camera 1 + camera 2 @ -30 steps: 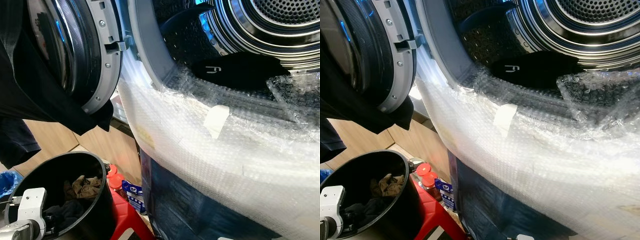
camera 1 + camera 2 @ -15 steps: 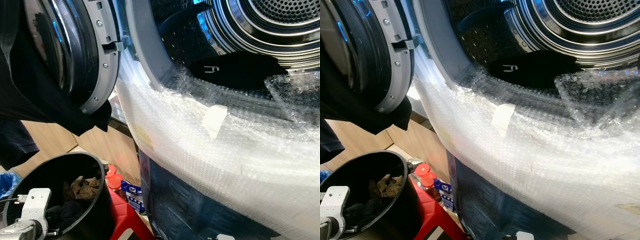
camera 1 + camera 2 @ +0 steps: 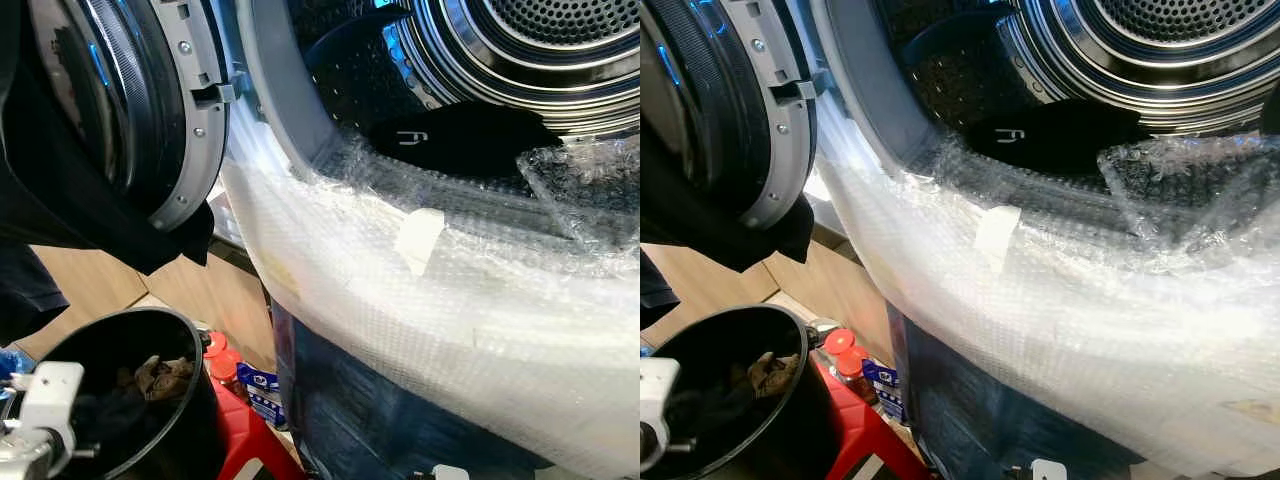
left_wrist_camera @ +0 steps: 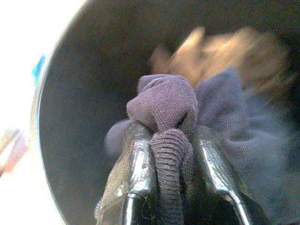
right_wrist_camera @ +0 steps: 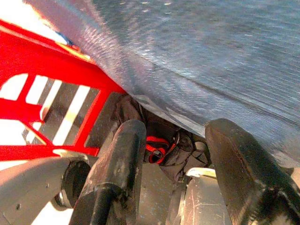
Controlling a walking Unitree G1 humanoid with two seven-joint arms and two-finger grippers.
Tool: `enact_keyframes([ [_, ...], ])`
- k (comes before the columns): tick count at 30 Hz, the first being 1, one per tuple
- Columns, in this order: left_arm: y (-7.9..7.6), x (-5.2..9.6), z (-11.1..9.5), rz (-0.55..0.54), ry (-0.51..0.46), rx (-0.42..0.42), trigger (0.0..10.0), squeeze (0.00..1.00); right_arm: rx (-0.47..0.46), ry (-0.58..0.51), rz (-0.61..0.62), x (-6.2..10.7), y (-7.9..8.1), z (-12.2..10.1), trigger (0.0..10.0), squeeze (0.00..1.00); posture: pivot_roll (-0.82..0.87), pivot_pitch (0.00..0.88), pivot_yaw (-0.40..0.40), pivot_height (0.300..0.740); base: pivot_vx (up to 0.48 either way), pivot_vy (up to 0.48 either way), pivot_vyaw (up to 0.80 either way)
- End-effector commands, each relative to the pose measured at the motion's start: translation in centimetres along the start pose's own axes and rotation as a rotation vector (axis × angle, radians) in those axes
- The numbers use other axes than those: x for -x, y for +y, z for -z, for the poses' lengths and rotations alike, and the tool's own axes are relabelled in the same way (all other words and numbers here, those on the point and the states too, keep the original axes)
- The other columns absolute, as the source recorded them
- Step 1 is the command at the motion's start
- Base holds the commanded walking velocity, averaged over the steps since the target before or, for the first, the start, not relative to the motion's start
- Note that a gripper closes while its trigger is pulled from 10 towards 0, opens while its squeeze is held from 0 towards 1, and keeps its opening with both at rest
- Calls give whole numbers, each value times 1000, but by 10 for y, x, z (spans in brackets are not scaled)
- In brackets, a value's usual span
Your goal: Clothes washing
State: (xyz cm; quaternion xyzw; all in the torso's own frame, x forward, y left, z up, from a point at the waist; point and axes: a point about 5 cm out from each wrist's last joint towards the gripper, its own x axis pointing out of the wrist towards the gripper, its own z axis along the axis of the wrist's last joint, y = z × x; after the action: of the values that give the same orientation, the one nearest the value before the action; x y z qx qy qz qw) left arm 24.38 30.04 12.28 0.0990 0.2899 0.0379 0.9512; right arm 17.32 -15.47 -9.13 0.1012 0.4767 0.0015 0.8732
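Item: my left gripper (image 4: 171, 154), down inside the black bucket (image 3: 190, 420) at about 7 o'clock in my head view. Its two fingers (image 4: 136, 164) are clamped on a bunched purple-grey garment (image 4: 164, 105); a ribbed fold of it runs down between them. More of the same cloth spreads beside the fingers, and a blurred tan cloth (image 4: 234, 51) lies beyond it against the bucket's dark wall.

Item: bucket contents from above: crumpled tan cloth (image 3: 160, 375) over dark fabric. My white left wrist housing (image 3: 45, 400) sits at the bucket's rim.

Item: my right gripper (image 5: 173, 159), hanging low beside the washer's bubble-wrapped front, its fingers (image 5: 117, 159) spread apart with nothing between them. A red stool (image 5: 56, 79) shows past them.

Item: washing machine. The drum (image 3: 540, 50) is at 1 o'clock, with a black garment carrying a small white logo (image 3: 460, 140) lying at its lower lip. Bubble wrap (image 3: 420, 300) covers the front from centre to 4 o'clock, with a strip of pale tape (image 3: 418, 238) on it. The open door (image 3: 140, 110) stands at 10 o'clock, a dark cloth (image 3: 60, 200) draped over it.

Item: red-capped bottles (image 3: 222, 360) just beside the bucket, at 7 o'clock.
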Motion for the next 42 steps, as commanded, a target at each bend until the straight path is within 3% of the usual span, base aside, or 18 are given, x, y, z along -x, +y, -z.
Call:
enact_keyframes([
  [1, -7, 16, -54, 103, -198, -83, 0, 0, 22, 14, -17, -1, 5, 1, 10000, 0, 271, 0, 84, 740, 0, 0, 0],
  [3, -17, 24, -75, 194, -250, -85, 0, 0, 27, 16, -19, -1, 5, 1, 10000, 0, 269, 0, 87, 740, 0, 0, 0],
  [7, -42, 35, -99, 383, -297, -174, 0, 0, 14, -1, -17, -2, 6, -5, 10000, 0, 268, 0, 84, 740, 0, 0, 0],
  [8, -42, 35, -99, 383, -297, -174, 0, 0, 14, -1, -17, -2, 6, -5, 10000, 0, 268, 0, 84, 740, 0, 0, 0],
  [10, -64, 40, -108, 538, -303, -255, 0, 0, 13, -7, -20, -2, 8, -7, 10000, 0, 266, 0, 85, 740, 0, 0, 0],
  [15, -98, 54, -113, 796, -304, -336, 0, 0, 11, -12, -25, -3, 9, -9, 10000, 0, 264, 0, 88, 740, 0, 0, 0],
  [16, -109, 57, -111, 865, -294, -401, 0, 0, 16, -9, -24, -3, 9, -8, 10000, 0, 265, 0, 84, 740, 0, 0, 0],
  [21, -127, 55, -100, 1006, -278, -528, 0, 0, 17, -2, -23, -2, 8, -6, 10000, 0, 263, 0, 81, 740, 0, 0, 0],
  [23, -134, 51, -100, 1055, -292, -544, 0, 0, 22, 1, -20, -2, 7, -6, 10000, 0, 268, 0, 76, 740, 0, 0, 0],
  [26, -152, 40, -105, 1084, -303, -664, 0, 0, 26, 6, -17, -2, 5, -5, 10000, 0, 269, 0, 64, 740, 0, 0, 0],
  [28, -167, 35, -114, 1095, -330, -679, 0, 0, 25, 8, -14, -2, 4, -5, 10000, 0, 268, 0, 60, 740, 0, 0, 0],
  [34, -172, 32, -117, 1115, -354, -697, 0, 0, 24, 8, -13, -2, 4, -5, 10000, 0, 265, 0, 60, 740, 0, 0, 0],
  [36, -209, 39, -126, 1276, -415, -709, 0, 0, 22, 3, -15, -2, 5, -7, 10000, 0, 243, 0, 47, 740, 0, 0, 0],
  [37, -234, 41, -125, 1358, -435, -739, 0, 0, 19, 1, -16, -2, 5, -7, 10000, 0, 239, 0, 48, 740, 0, 0, 0],
  [39, -249, 45, -120, 1466, -426, -705, 0, 0, 15, -2, -14, -2, 5, -8, 10000, 0, 226, 0, 54, 740, 0, 0, 0],
  [42, -257, 49, -120, 1535, -427, -637, 0, 0, 15, -3, -14, -2, 5, -8, 10000, 0, 227, 0, 52, 740, 0, 0, 0],
])
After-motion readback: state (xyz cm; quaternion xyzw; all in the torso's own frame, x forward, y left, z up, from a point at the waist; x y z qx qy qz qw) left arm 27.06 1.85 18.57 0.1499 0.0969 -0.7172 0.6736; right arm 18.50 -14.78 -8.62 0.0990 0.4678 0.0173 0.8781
